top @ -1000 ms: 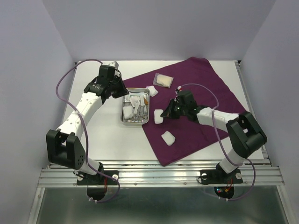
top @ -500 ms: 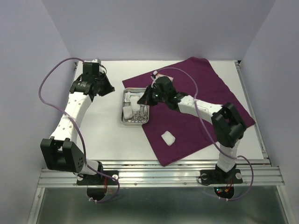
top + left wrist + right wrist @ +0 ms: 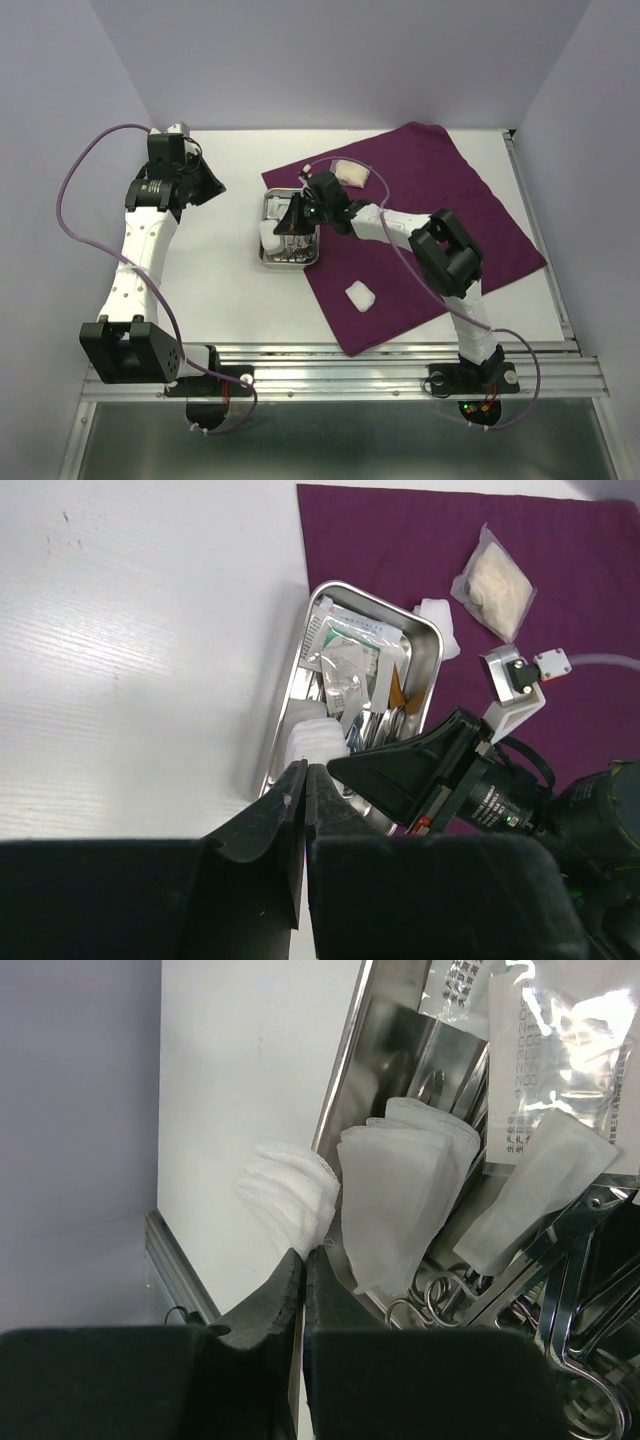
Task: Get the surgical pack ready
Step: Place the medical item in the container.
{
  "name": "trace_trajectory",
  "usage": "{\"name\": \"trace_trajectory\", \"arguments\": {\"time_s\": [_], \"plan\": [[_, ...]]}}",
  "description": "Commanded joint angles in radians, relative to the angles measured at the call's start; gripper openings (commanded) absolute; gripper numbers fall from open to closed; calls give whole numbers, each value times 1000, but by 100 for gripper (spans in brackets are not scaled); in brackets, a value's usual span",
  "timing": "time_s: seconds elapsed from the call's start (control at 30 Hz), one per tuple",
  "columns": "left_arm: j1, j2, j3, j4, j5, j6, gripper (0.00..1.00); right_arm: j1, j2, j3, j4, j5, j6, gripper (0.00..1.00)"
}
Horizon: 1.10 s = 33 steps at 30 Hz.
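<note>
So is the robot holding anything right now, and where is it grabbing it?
Yes. The right fingers pinch a white gauze square by its edge, at the rim of the metal tray. The left fingers are shut on nothing.

From top cam you can't see most of what's in the tray [image 3: 285, 265] w/ the right gripper [image 3: 283, 226] over it, & on right wrist the steel instruments [image 3: 560, 1235] and packets [image 3: 560, 1050] run off-frame.

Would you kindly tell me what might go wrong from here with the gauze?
The right gripper pinches a gauze square that, in the wrist view, hangs beside the rim of the tray. Released here, it might land on the table. The tray is crowded, so gauze could also slide out.
</note>
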Motion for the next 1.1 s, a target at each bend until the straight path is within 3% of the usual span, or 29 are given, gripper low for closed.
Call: {"name": "trace_trajectory", "arguments": {"time_s": [0.0, 0.9, 1.0, 1.07], "plan": [[8, -36, 4, 5, 28, 26, 15, 7, 17, 46, 58, -39, 43, 1], [8, -36, -49, 30, 59, 28, 15, 7, 68, -22, 30, 125, 100, 1], [8, -33, -51, 33, 63, 28, 15, 7, 59, -23, 22, 139, 87, 17], [8, -31, -49, 30, 66, 29, 15, 7, 45, -25, 12, 141, 77, 33]]}}
